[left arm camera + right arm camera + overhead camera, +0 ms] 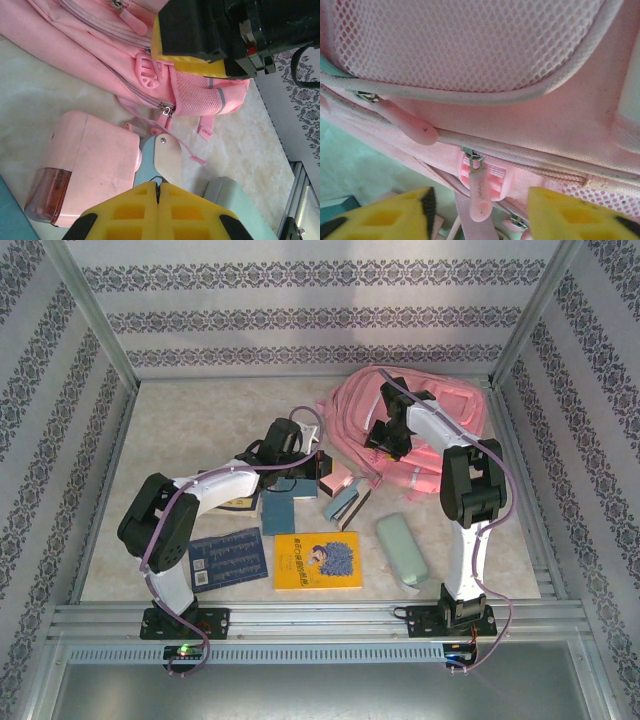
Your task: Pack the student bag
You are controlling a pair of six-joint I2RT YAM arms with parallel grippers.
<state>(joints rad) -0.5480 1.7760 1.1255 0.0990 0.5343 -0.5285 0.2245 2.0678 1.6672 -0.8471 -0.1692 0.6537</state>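
Walls (300,315) of patterned panel close the pale marbled desk (190,420) on three sides, and a metal rail (320,620) runs along its near edge. The far-left stretch of the desk lies bare. The pink student bag (455,405) slumps in the far-right corner, close to the right wall. Near the front lie a yellow book (318,560) with a drawn cover and a dark blue book (227,558) with rows of pale print, both too small to read. A mint case (401,548) sits to their right. The left claw (157,192) is clenched, tips together, over a pale blue item (162,160) beside a pink box (95,160). The right claw (480,220) is released, its fingers standing either side of a pink zipper pull (480,192) on the bag.
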